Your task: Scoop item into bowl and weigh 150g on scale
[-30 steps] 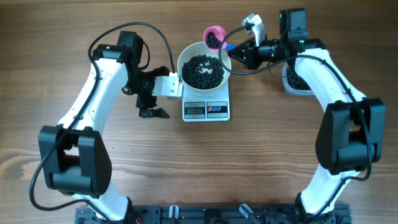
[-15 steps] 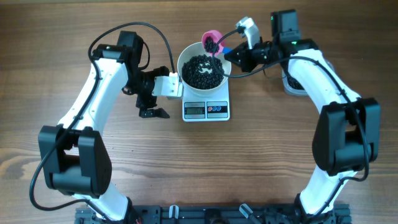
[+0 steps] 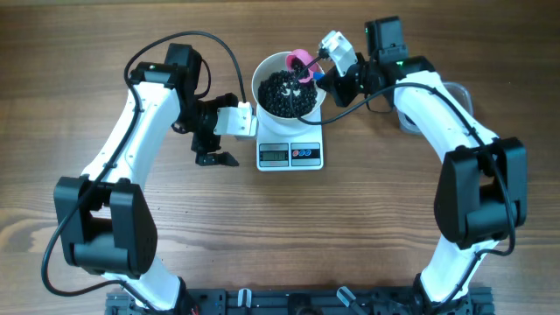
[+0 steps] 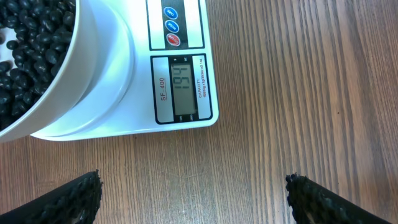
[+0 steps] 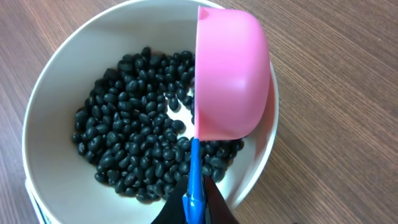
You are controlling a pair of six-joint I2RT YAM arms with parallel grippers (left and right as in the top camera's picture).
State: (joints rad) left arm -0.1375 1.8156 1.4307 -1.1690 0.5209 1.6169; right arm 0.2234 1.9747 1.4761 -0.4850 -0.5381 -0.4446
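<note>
Where the right arm reaches in over the scale, the right gripper (image 5: 194, 210) is clamped tight on the thin blue handle (image 5: 194, 168) of a pink scoop (image 5: 230, 74).

- Scoop: smooth matte plastic with a rounded cup. It is tipped over so its domed back faces the wrist camera. It hangs over the bowl's rim on the right arm's side. Cannot tell if anything is left inside the cup.
- Bowl (image 5: 53, 87): round, glossy white, with steep smooth walls. It sits on the scale's platform and covers most of it.
- Beans (image 5: 130, 143): small, black and oval, with a slight sheen. They form a loose heap across the bowl floor. A few white patches of bowl show through near the middle.
- Scale (image 4: 143, 118): flat white plastic rectangle with rounded corners. The grey display (image 4: 185, 87) has digits that look like 194. Next to it are 3 small round buttons (image 4: 171, 26), 2 blue and 1 red.
- Left gripper (image 4: 196, 202): spread wide and holding nothing. It sits low over the table, just beside the scale's left edge and apart from it. The black fingertips (image 4: 71, 198) look rough-edged at both lower corners of the wrist view.
- Table (image 4: 298, 93): brown wood with a straight, fine grain.
- Tub (image 3: 461, 94): clear plastic with rounded corners. It is mostly hidden under the right arm, so its contents cannot be made out.
</note>
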